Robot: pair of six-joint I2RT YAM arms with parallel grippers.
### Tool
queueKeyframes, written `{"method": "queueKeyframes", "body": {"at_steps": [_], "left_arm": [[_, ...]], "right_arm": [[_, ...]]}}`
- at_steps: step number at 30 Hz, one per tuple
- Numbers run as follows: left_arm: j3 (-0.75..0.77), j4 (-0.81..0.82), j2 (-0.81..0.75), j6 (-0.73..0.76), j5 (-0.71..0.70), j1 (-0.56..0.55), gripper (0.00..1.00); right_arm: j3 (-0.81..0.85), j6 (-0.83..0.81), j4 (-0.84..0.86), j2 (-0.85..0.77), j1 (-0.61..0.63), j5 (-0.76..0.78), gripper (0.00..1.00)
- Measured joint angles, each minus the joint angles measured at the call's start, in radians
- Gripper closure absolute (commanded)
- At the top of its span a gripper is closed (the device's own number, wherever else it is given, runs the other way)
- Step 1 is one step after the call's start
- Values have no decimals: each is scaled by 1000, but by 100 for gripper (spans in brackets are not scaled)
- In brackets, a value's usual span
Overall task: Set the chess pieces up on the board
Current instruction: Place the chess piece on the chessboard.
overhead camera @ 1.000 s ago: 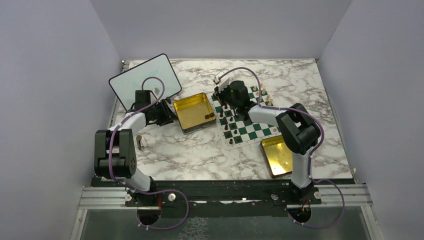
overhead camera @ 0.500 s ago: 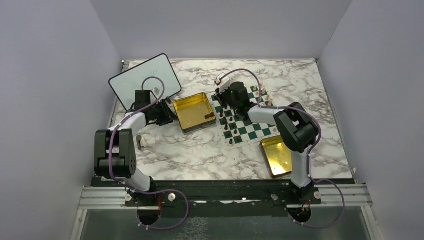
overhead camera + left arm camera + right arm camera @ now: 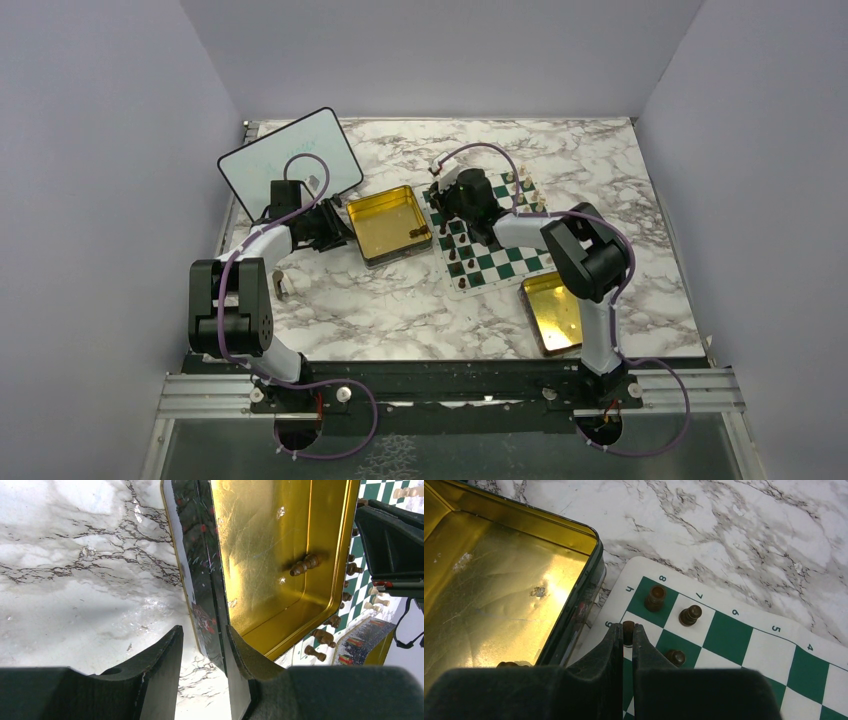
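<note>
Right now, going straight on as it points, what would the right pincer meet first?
Probably the board: the right pincer aims at the white edge square beside the rook, so its held dark piece lands first. Depth unclear.

The top external view looks steeply down from above and behind the arm bases and takes in the whole surface (image 3: 400, 300). The left wrist view sits low and very near the gold tin (image 3: 270, 555) at the surface's centre, facing across it toward the board (image 3: 372, 490). The right wrist view hangs close above the board's corner beside that tin, so both wrist views share them.
</note>
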Motion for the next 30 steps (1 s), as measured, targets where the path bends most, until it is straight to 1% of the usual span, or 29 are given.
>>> {"method": "queueKeyframes", "body": {"at_steps": [10,16,21,26,30], "left_arm": [[0,0,0,0,0,0,62],[0,0,0,0,0,0,62],[0,0,0,0,0,0,62],[0,0,0,0,0,0,62],[0,0,0,0,0,0,62]], "right_arm": [[0,3,0,6,-5,1,99],[0,7,-1,14,-5,2,95],[0,9,-3,15,-5,4,89],[0,14,-8,15,-5,7,75],[4,18,-18,15,-5,10,70]]}}
